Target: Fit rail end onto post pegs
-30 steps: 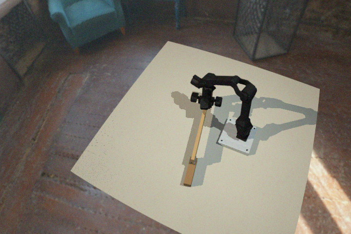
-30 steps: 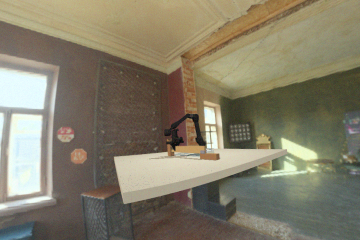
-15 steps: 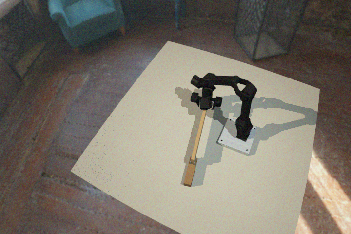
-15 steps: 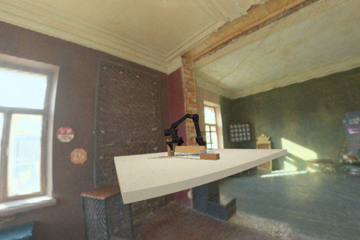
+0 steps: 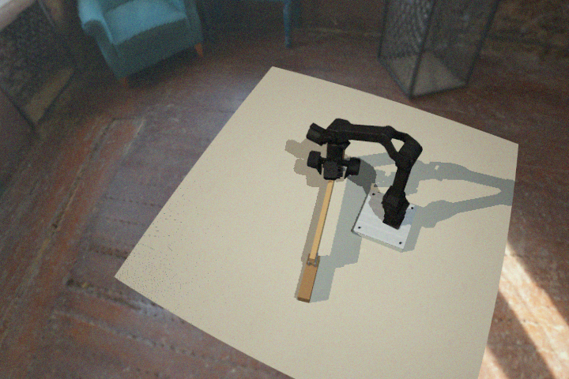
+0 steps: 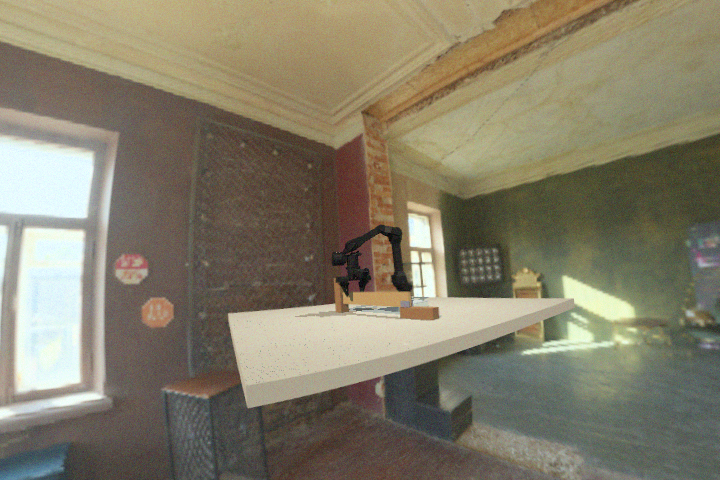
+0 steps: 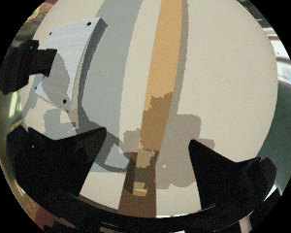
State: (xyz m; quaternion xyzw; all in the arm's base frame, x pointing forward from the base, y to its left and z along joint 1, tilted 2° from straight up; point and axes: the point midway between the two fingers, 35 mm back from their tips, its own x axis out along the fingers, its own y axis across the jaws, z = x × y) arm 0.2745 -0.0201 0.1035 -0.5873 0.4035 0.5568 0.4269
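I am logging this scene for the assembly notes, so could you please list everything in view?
table: one, cream, centre of the room.
rail: one, light wood, running from the post to the footboard block, below the pincer.
post: one, wood, upright at the rail's end under the pincer.
footboard block: one, darker wood, at the rail's other end.
armchair: one, teal, on the floor beyond the table.
wire cage: one, grey, on the floor.
base plate: one, white, under the arm.
arm: one, black.
pincer: one, black, open, empty, straddling the rail.
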